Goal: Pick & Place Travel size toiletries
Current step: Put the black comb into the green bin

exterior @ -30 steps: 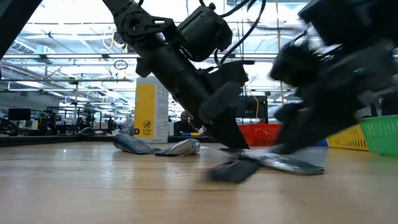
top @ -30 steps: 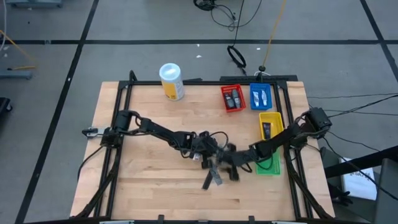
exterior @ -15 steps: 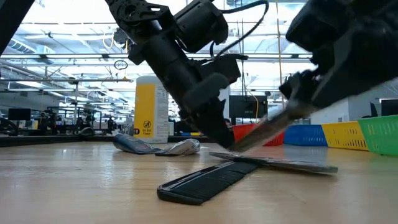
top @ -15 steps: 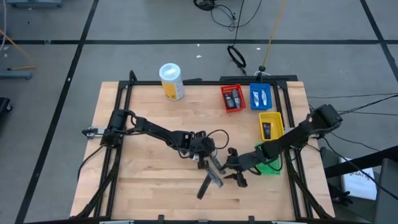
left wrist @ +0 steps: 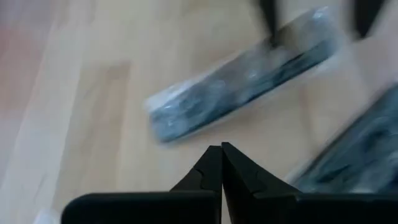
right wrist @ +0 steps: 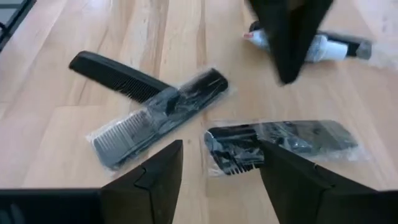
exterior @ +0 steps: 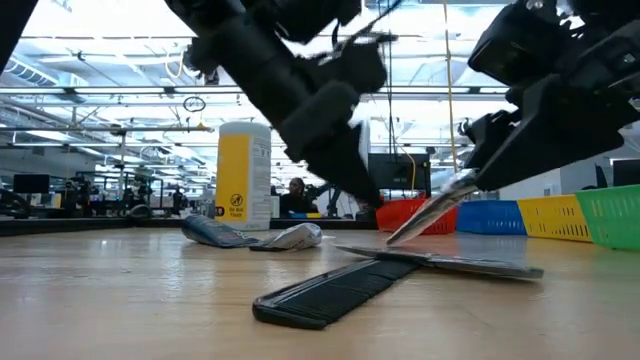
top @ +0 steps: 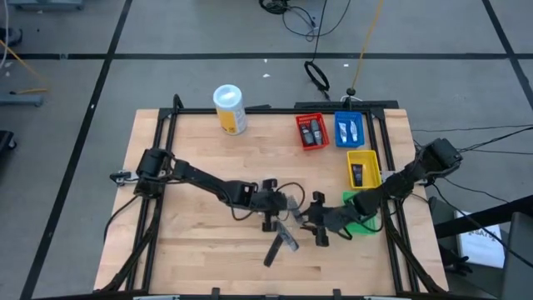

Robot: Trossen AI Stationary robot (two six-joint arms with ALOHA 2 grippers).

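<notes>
Several toiletries lie at mid-table. A bare black comb (top: 279, 247) (exterior: 335, 290) rests flat. Beside it lie a comb in a clear packet (right wrist: 155, 115) and a second clear packet of dark items (right wrist: 280, 143) (exterior: 440, 262). A small white tube (right wrist: 323, 46) lies farther off. My left gripper (top: 271, 217) (left wrist: 221, 155) is shut and hovers just above the packets. My right gripper (top: 321, 225) (right wrist: 221, 149) is open, with its fingers either side of the second packet's end, holding that end up off the table.
A green bin (top: 360, 220) sits right beside my right arm. Yellow (top: 362, 167), blue (top: 349, 127) and red (top: 311, 132) bins stand toward the far right. A tall white canister with a yellow label (top: 230, 108) is at the far edge. Two crumpled sachets (exterior: 250, 235) lie behind the left arm.
My right gripper rose a little over the pile. The black comb slid out toward the near edge and still lies with its end under a packet. My left gripper shifted a little toward the near edge.
</notes>
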